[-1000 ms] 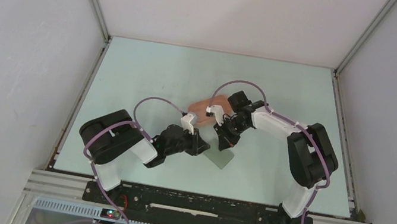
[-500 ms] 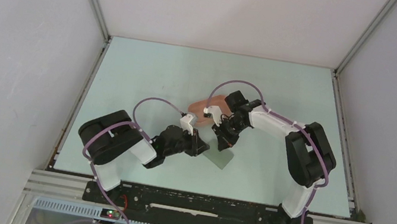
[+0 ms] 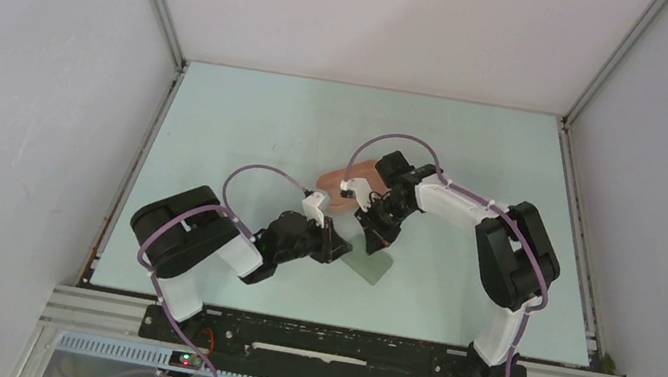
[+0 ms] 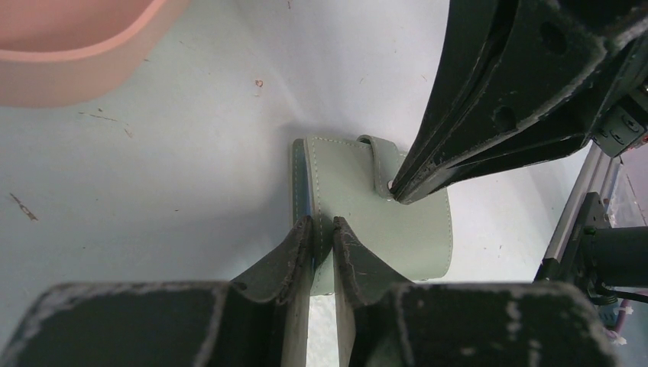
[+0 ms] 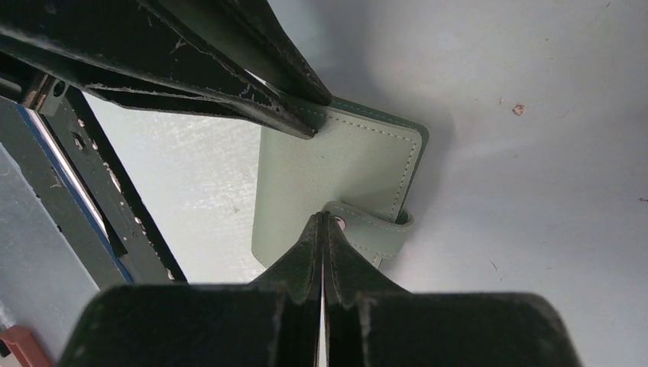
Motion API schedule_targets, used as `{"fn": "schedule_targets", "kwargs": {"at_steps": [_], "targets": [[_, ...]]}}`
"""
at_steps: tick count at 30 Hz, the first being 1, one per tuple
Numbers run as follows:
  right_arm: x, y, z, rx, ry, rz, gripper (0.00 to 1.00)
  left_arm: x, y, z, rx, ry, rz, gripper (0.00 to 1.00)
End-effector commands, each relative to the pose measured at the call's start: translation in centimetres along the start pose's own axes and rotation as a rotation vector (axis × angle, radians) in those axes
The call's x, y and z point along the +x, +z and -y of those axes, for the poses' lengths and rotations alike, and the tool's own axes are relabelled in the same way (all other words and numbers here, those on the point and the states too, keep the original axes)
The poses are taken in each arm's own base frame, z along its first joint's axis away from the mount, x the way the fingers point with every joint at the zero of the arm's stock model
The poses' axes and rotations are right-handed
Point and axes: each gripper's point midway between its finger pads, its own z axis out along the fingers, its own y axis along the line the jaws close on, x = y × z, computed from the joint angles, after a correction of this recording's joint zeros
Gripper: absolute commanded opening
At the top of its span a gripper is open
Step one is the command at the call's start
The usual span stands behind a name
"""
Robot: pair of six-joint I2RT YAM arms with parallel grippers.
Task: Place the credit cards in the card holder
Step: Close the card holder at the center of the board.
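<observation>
Comes at the holder from its left with the left gripper, low over the table. Clamps the holder's left edge: fingers drawn almost together, with only the thin cover in the narrow slit between them. Bites close to one corner of that edge, as seen from the right wrist.

Has a pink tray beyond the holder, on its far side, near but apart from it. Hides part of that tray under both wrists in the top view.

Finds the holder itself flat on the table between the two grippers, grey-green, stitched round its rim and folded shut. Shows a darker layer along the clamped edge. Carries a tab wrapped over the edge next to the clamped one.

Meets that tab from the holder's far right with the right gripper. Presses those fingers fully together, with nothing between them. Sets the joined tips on the tab's free end, right beside its small snap. Cannot tell whether the tips push under the tab or only rest against it.
</observation>
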Motion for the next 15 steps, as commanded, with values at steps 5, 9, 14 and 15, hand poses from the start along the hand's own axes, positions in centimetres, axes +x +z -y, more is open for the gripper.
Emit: {"fn": "schedule_targets", "kwargs": {"at_steps": [5,9,14,15], "targets": [[3.1,2.3,0.8,0.014,0.034,-0.14,0.0,-0.1,-0.8,0.5,0.02,0.002,0.02,0.19],[3.8,2.5,1.3,0.036,0.045,-0.173,0.0,-0.2,-0.8,0.6,0.026,0.002,0.021,0.19],[4.6,2.8,1.7,0.049,0.059,-0.204,0.0,-0.2,-0.8,0.8,0.036,0.003,0.022,0.19],[4.6,2.8,1.7,0.048,0.061,-0.207,0.0,-0.2,-0.8,0.8,0.037,0.002,0.022,0.19]]}}
